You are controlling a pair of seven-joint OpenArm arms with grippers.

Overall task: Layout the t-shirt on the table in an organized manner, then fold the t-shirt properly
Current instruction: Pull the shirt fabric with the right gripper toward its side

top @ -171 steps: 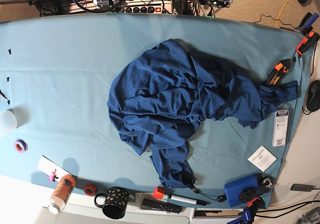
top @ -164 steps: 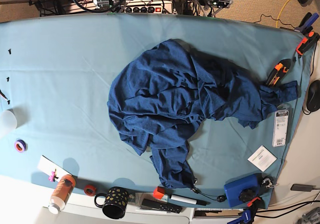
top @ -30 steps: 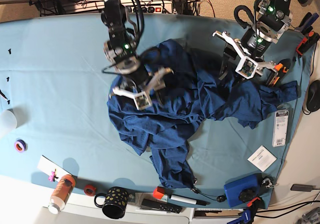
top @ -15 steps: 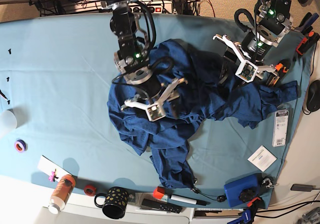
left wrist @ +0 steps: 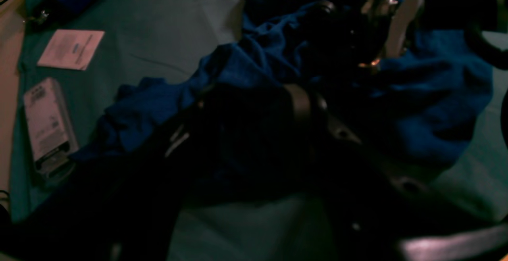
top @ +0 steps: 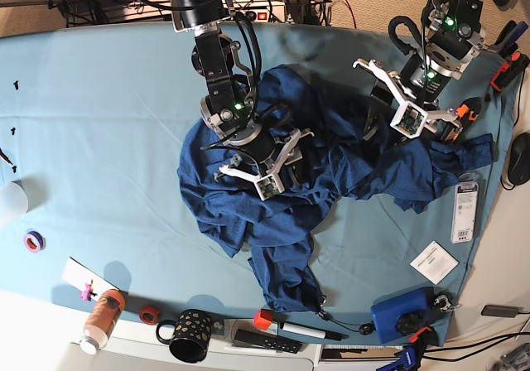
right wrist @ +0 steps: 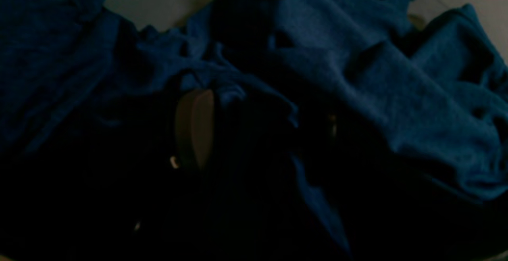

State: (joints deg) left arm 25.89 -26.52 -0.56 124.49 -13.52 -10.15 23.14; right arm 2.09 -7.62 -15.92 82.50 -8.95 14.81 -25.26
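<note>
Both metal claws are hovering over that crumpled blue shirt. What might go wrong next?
The dark navy-blue heathered t-shirt lies bunched in deep folds, so the open right gripper may pinch several layers at once and lift a lump rather than an edge. One end of the shirt reaches the orange-and-black clamp beside the open left gripper; tugging there might drag it. The shirt's lower tail lies near the black cable, which could snag.

Both arms are reached out, wrists pitched down; white-fingered right gripper (top: 267, 166) and left gripper (top: 411, 106) are partly open.
</note>
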